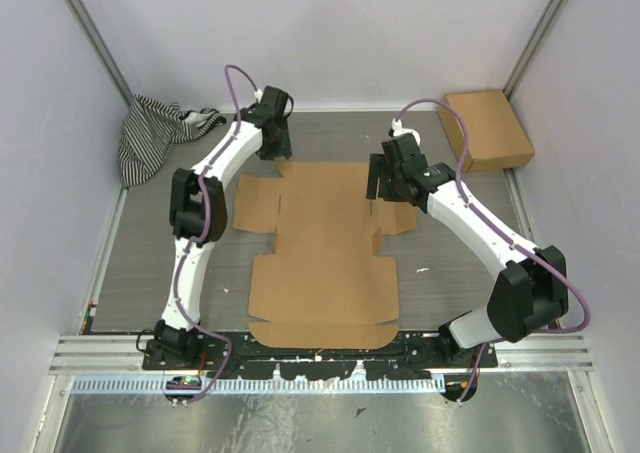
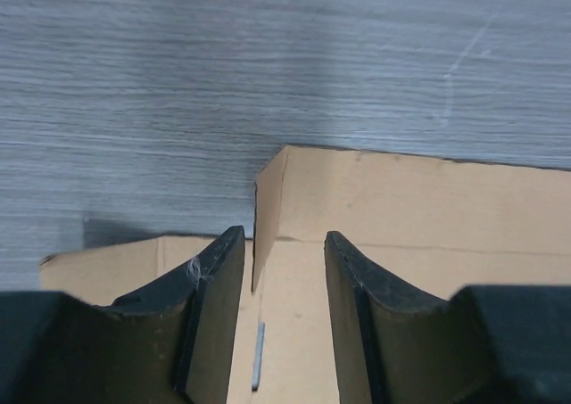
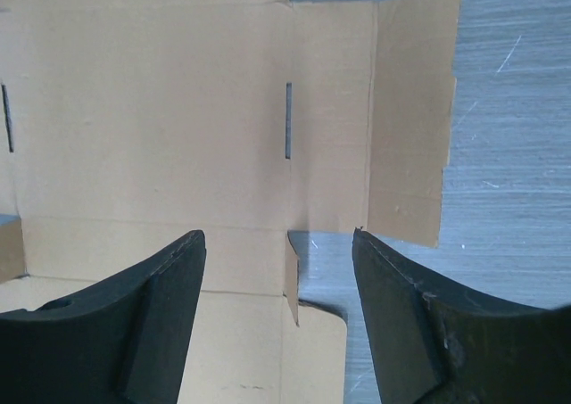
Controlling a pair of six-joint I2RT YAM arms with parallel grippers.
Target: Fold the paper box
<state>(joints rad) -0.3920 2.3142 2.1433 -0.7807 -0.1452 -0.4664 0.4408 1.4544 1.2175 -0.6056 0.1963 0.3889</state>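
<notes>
From above we count two arms, one paper box (image 1: 320,263), one smaller made-up box (image 1: 488,130) and one striped cloth (image 1: 150,135). The paper box lies flat and unfolded in the middle of the desk (image 1: 140,273). The smaller box sits closed in the far right corner, so we cannot see inside it. The cloth is bunched in the far left corner.

Only the wrist views show the claws closely. The left claw (image 2: 284,239) is released, its fingers apart over the sheet's far left corner, where a flap edge (image 2: 255,234) stands slightly raised between them. The right claw (image 3: 278,239) is spread wide and holds nothing, above the sheet's right side. There we see two narrow slits (image 3: 288,119) and a side flap (image 3: 406,119) lying on the desk.
</notes>
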